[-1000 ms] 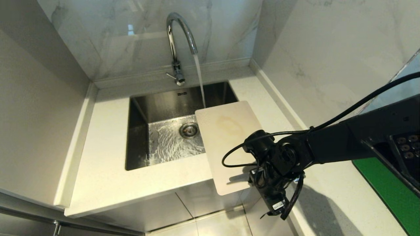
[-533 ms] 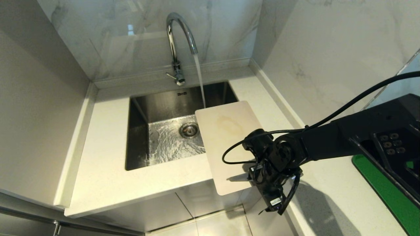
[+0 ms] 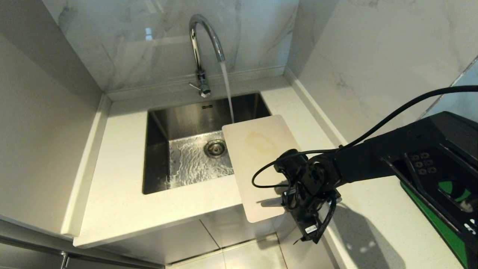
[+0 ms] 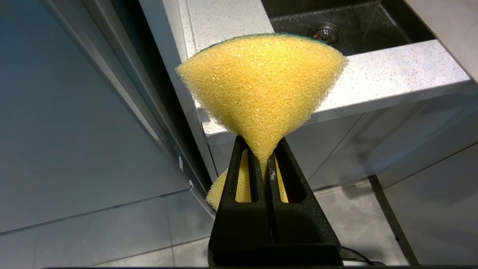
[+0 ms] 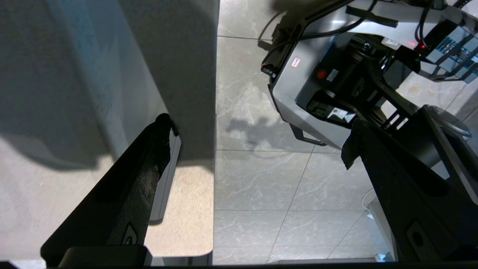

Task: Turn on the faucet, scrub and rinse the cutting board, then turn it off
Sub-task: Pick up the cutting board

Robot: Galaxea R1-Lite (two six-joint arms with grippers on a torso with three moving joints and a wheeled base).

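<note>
Grey floor tiles (image 3: 257,257) fill the bottom of the head view, below the tabletop's front edge. Just above them, at lower centre-right, my right gripper (image 5: 257,144) hangs at the overhanging near end of the cutting board (image 3: 257,157); its fingers stand wide apart, one finger (image 5: 149,164) lying over the board's near corner, the other out over the floor. Nothing is clamped between them. The black right arm (image 3: 373,162) reaches in from the right edge of the frame with a cable looping over it.

My left gripper (image 4: 265,166) appears only in its own wrist view, low beside the cabinet front, pressed tight on a yellow sponge (image 4: 261,86) that fans out above the fingers.

Off-white and faintly stained, the board lies flat at the middle of the head view, its far end over the right side of the steel sink (image 3: 164,123), its near end past the tabletop (image 3: 119,201) edge.

Farther back, at upper centre, the faucet (image 3: 199,41) arches over the basin with water (image 3: 227,93) pouring from its spout, landing right at the board's far left corner. Marble wall panels (image 3: 149,45) close the top of the frame.
</note>
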